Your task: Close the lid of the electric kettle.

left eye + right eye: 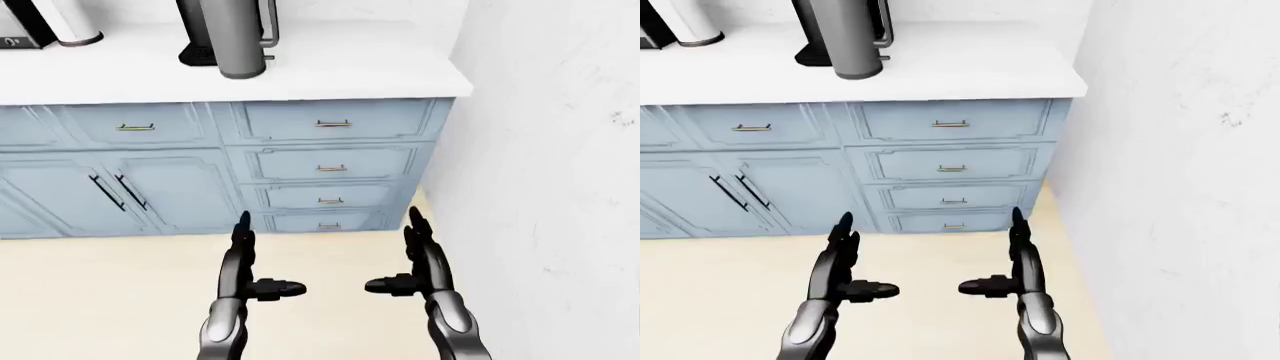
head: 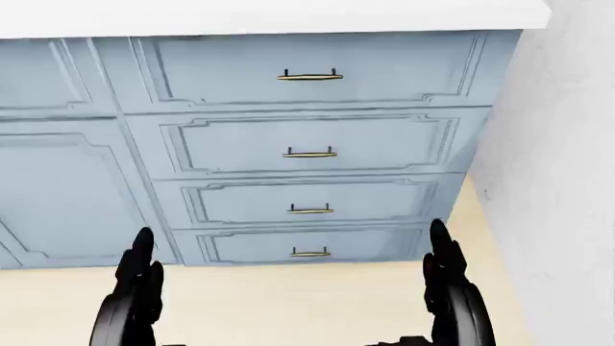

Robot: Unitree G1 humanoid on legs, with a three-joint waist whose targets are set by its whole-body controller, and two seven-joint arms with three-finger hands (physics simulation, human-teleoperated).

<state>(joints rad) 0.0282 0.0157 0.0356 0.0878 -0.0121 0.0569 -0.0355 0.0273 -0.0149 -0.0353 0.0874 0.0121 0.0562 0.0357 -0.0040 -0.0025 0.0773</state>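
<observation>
Kettle (image 1: 232,37) sits on the white counter (image 1: 350,71), at approx 11 o'clock in the left-eye view, well apart from my hands. It's a tall grey metal cylinder w/ a handle on its right side and a black object behind it on the left; the top is cut off by the frame edge, so can't tell whether the lid is up or down. Next to it at upper left, a white cylinder (image 1: 72,26) and the corner of some dark appliance (image 1: 20,30).

My left hand (image 1: 245,262) is low at 6–7 o'clock, fingers spread, two pointing up, thumb sticking out toward the right, holding nothing. My right hand (image 1: 420,259) mirrors it at 5 o'clock, also spread and empty, thumb pointing left. Both hang over the pale floor (image 1: 100,300).

Below the counter: blue cabinets, a stack of four drawers (image 2: 308,151) w/ brass handles, double doors w/ black handles to the left. White wall (image 1: 550,187) fills the right side.
</observation>
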